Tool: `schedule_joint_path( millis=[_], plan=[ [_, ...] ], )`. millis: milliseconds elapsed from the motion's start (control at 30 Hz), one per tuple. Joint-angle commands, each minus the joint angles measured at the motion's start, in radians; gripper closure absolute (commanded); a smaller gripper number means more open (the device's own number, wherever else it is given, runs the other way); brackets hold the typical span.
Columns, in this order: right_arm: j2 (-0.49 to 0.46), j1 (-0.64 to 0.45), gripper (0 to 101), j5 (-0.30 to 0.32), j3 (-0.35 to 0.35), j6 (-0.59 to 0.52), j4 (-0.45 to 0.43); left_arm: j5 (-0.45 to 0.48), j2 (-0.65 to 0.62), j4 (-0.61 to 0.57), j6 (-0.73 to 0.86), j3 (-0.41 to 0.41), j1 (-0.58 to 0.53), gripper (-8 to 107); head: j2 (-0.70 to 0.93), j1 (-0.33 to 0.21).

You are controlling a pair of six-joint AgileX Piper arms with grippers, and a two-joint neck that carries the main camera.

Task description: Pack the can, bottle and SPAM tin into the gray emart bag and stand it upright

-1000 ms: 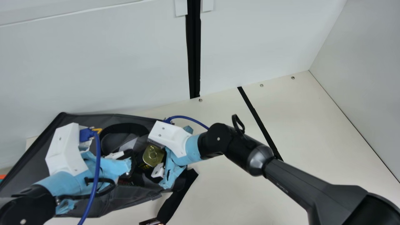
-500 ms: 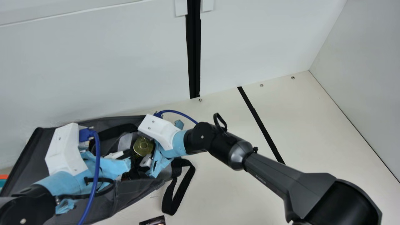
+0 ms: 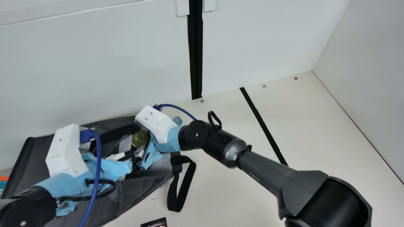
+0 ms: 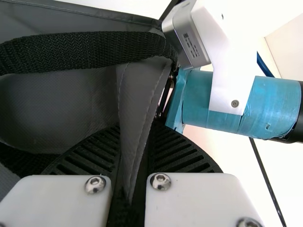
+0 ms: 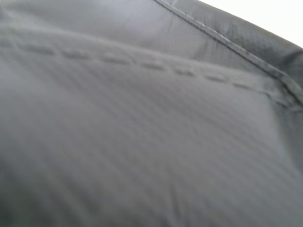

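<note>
— Item 1, the gray emart bag (image 3: 33,167): position and bearing?

— On the cream counter (image 3: 246,192), at the main view's left. Long axis slanting from lower left to upper right; mouth turned up towards the neck camera.

— Contents?

— 1 gold-lidded container (image 3: 139,138), lid up, well inside the mouth, towards the bag's right end. Can or SPAM tin: cannot tell. Interior around it dark, partly hidden by both arms.

— Fittings?

— 1 black strap loop (image 3: 180,192), hanging from the right end and lying on the counter, its bend pointing to the view's lower edge. 1 black webbing strap (image 4: 85,52) across the gray fabric.

— Left end effector (image 3: 128,156)?

— At the mouth, closed, a fold of bag fabric pinched between 2 ribbed fingers (image 4: 90,153).

— Right end effector (image 3: 139,153)?

— Beside the gold lid, gray fabric close before its camera. Open or closed: cannot tell.
</note>
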Motion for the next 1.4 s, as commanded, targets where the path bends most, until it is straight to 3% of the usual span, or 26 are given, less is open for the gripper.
schedule_joint_path(
  millis=[0,100,1033,1367],
  plan=[
    [0.001,0.002,101,-0.001,-0.004,0.012,-0.002,0.000,0.000,0.000,0.000,0.000,0.000,107,-0.002,-0.023],
    [0.004,0.006,101,-0.004,-0.009,0.027,-0.002,0.000,0.000,0.000,0.000,0.000,0.000,107,-0.002,-0.023],
    [0.004,0.010,8,0.011,-0.005,0.078,-0.005,0.000,0.000,0.000,0.000,0.000,0.000,107,-0.002,-0.023],
    [-0.010,0.003,6,0.020,0.011,0.069,-0.004,0.000,0.000,0.000,0.000,0.000,0.000,107,-0.002,-0.023]
  ],
)
